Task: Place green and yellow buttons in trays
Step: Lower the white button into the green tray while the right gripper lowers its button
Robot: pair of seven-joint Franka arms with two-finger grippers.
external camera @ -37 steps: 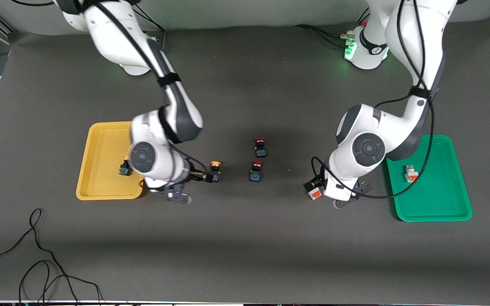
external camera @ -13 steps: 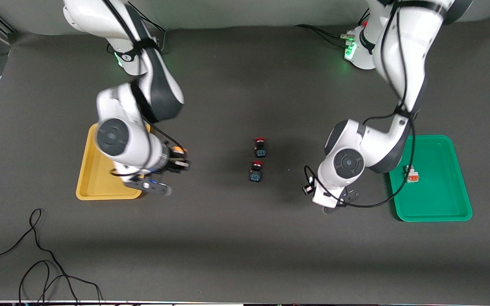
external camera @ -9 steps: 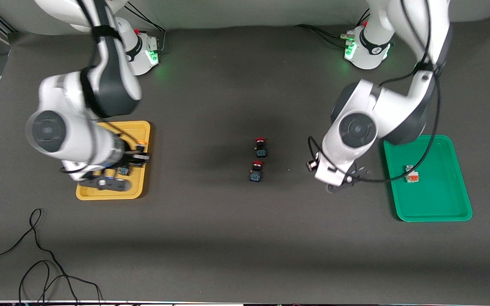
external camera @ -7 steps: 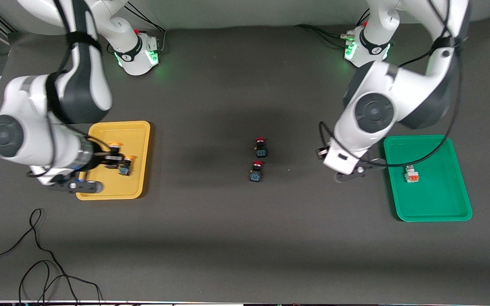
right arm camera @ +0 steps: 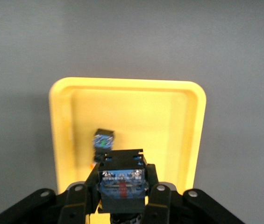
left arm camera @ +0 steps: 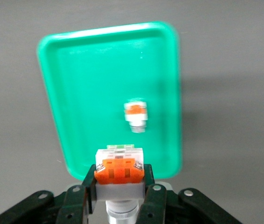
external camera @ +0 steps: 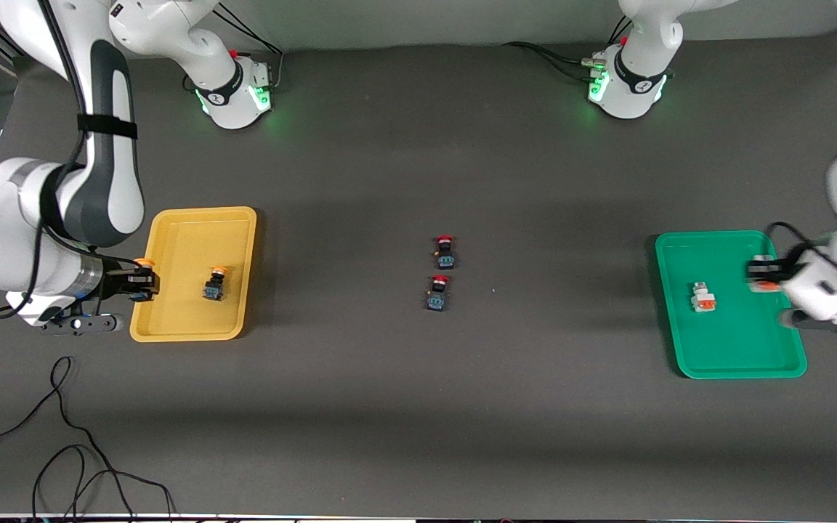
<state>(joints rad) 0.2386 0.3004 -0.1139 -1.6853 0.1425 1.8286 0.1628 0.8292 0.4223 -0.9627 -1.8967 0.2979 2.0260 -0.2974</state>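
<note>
Right gripper (external camera: 144, 282) clenched on one black-bodied button with a yellow-orange cap (right arm camera: 122, 182), held in the air over the rim of the yellow tray (external camera: 179, 240) at the edge toward the right arm's end of the table (external camera: 389, 407). Inside the yellow tray: one more yellow-capped black button (external camera: 215, 284), resting on the tray floor, apart from the held one. Left gripper (external camera: 761, 276) clenched on one white-bodied button with an orange block (left arm camera: 119, 171), held in the air over the green tray (external camera: 724, 356), above the tray's edge toward the left arm's end of the table. Inside the green tray: one more white-and-orange button (external camera: 702, 298), lying near the tray's middle, apart from the held one. Count of task buttons: four, two yellow-capped and two white-and-orange; one of each kind in its tray, one of each kind in a gripper. Trays: two, one yellow, one green, well apart, each at its own end of the table. Between the trays, mid-table: two black buttons with red caps (external camera: 445, 251), one (external camera: 438, 293) just nearer the front camera than the other, close together, neither touched. A black cable (external camera: 62, 450) loops on the table nearer the front camera than the yellow tray.
</note>
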